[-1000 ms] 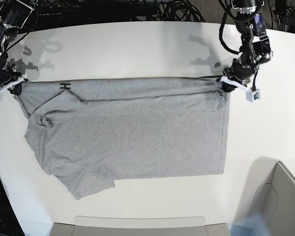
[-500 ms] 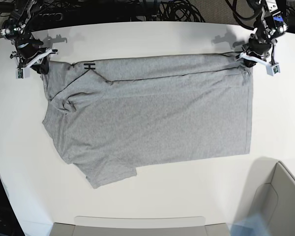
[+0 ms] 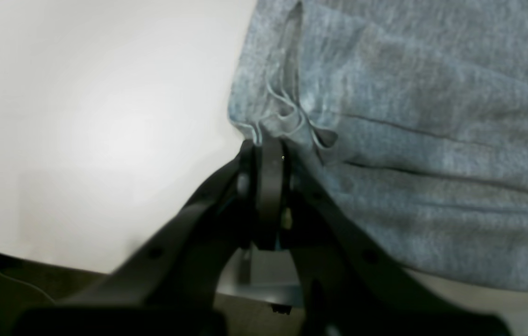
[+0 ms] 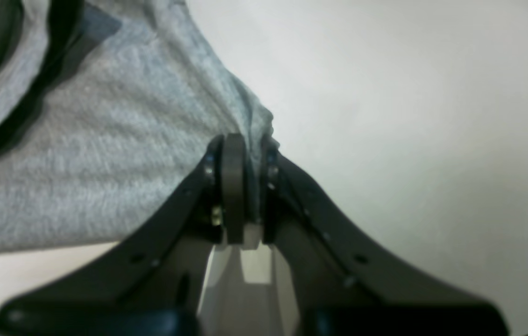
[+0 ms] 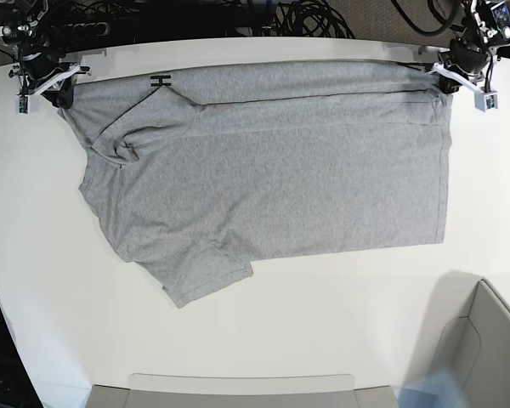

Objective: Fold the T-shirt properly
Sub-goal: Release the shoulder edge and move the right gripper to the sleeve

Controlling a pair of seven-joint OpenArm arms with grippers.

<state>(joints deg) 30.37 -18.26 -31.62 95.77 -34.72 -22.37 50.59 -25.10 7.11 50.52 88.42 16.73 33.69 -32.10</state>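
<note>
1. The T-shirt (image 5: 272,170) lies spread across the far half of my bench (image 5: 323,340), plain grey side up, its far edge doubled over in a narrow fold near the bench's back rim
2. A small black mark (image 5: 160,82) shows on that folded edge, and one short sleeve (image 5: 206,276) points toward the near side
3. My left tool (image 5: 449,76) is clamped on the shirt's far corner; the wrist view shows bunched hem pinched between the closed jaws
4. My right tool (image 5: 61,92) grips the opposite far corner, jaws closed on cloth
5. A grey bin (image 5: 484,340) sits at the near corner
</note>
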